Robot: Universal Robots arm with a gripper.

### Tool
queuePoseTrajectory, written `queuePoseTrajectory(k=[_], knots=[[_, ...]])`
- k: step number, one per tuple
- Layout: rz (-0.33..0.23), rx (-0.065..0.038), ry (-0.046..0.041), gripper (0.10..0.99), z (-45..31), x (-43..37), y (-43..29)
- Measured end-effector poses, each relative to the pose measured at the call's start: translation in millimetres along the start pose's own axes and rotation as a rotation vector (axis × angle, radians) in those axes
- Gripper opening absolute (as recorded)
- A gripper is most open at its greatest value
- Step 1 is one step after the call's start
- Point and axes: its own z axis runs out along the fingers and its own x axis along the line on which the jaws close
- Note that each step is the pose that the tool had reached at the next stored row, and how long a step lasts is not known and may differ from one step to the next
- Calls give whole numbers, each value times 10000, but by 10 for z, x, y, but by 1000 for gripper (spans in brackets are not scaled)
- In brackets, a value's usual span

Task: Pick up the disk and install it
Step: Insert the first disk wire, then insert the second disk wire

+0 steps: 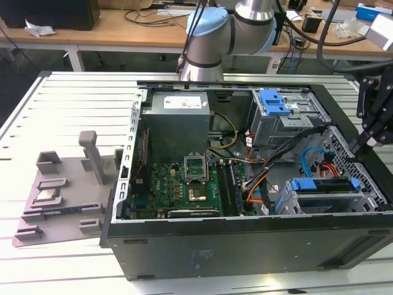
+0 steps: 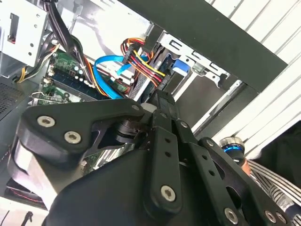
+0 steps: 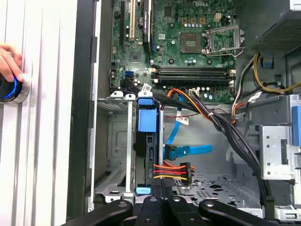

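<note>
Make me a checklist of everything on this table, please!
Surface: slatted metal table with an open computer case lying on it.
Job's things: the disk stands edge-on in its blue caddy inside the drive bay.
Clutter: grey fixture tray beside the case, with a small square chip on it.
Grippers: the gripper hovers at the end of the disk; jaws shut.
Cables: blue flat cable and a red, yellow and black bundle lie loose beside the bay.
Surroundings: wooden benches behind; a person's hand rests on a blue-ringed button.
</note>
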Motion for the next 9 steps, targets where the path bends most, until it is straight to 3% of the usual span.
queuePoseTrajectory(k=[9], knots=[[0, 1, 2, 114, -4, 0, 0]])
